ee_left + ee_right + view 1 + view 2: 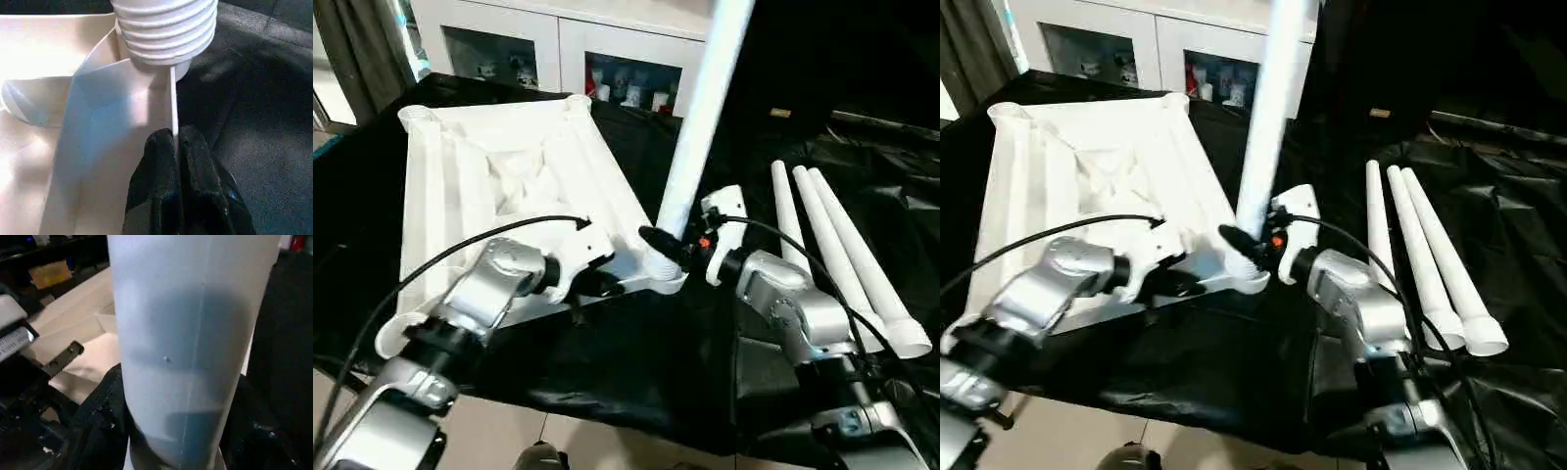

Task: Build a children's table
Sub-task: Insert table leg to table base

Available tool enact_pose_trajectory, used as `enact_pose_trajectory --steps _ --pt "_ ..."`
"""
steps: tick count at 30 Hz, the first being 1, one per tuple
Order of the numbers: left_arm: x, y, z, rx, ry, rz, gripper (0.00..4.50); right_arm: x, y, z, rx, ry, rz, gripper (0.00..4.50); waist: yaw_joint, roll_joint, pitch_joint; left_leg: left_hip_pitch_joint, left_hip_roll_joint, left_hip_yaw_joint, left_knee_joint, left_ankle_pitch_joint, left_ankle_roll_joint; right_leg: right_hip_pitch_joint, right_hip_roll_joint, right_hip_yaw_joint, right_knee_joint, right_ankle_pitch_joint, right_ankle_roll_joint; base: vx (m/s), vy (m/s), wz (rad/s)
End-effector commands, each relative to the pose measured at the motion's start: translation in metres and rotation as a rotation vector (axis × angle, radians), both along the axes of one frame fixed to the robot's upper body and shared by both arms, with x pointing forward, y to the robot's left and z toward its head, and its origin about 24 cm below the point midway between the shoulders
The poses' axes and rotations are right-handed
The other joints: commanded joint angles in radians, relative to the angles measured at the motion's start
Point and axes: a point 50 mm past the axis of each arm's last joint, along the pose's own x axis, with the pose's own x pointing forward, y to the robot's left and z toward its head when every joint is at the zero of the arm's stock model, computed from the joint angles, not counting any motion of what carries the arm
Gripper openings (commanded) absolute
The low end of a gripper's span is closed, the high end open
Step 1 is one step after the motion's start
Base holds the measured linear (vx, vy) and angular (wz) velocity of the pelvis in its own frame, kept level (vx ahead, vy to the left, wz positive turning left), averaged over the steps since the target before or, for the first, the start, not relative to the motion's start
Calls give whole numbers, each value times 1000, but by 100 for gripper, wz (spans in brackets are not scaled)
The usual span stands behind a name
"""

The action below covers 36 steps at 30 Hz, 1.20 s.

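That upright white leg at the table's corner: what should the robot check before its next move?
1. Upright leg sits at the near corner socket: ok.
2. Threads fully screwed in: not ok, several rings still show.
3. Right hand grips the leg's base: ok.
4. Left hand pinches the tabletop rim to steady it: ok.
5. Three spare legs lie nearby on the black cloth: ok.
6. Leg perfectly straight: cannot tell.

The white tabletop is laid underside up at the left. One leg is stood in its near right corner socket. Three legs are laid together at the right.
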Motion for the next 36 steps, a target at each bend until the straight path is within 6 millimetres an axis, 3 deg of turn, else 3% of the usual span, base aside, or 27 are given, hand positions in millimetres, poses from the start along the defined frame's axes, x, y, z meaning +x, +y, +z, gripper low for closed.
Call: enact_pose_trajectory --steps 1,4,9,10,12,19,24,36 --pt "-1 -10 -1 -47 1 -25 0 5 -3 -1 -35 -4 -9 191 -6 3 -70 24 54 -15 -76 -194 -24 33 -87 47 -79 -150 -203 0 0 0" --pt "-4 -6 -7 -21 14 -27 0 7 -1 -3 -63 3 -9 191 -7 -2 -66 26 55 -15 -77 -220 -28 30 -89 48 -88 -221 -190 0 0 0" --pt "-7 -3 -12 18 23 -36 0 9 0 -1 -59 -1 -8 191 -7 -2 -68 26 57 -16 -78 -216 -27 27 -88 48 -86 -215 -182 0 0 0" --pt "-8 -1 -14 40 23 -44 0 11 -1 -1 -60 0 -7 191 -9 -6 -68 26 57 -15 -79 -217 -26 27 -88 48 -86 -216 -183 0 0 0" --pt "-7 1 -14 54 21 -47 0 13 -4 -5 -93 32 -11 191 -9 -2 -67 26 57 -16 -79 -221 -26 27 -90 48 -87 -230 -183 0 0 0" --pt "-4 0 -12 53 16 -49 0 11 -8 -12 -136 80 11 191 -8 -2 -68 29 58 -17 -81 -243 -38 25 -88 48 -88 -226 -182 0 0 0" --pt "-3 2 -11 57 12 -45 0 10 -11 -11 -138 81 8 191 -9 1 -65 31 58 -20 -84 -288 -50 22 -91 49 -94 -287 -173 0 0 0" --pt "-1 -1 -10 55 -1 -61 0 13 -18 -10 -69 75 -46 191 -8 -1 -65 32 59 -21 -85 -310 -52 18 -93 50 -98 -305 -174 0 0 0"
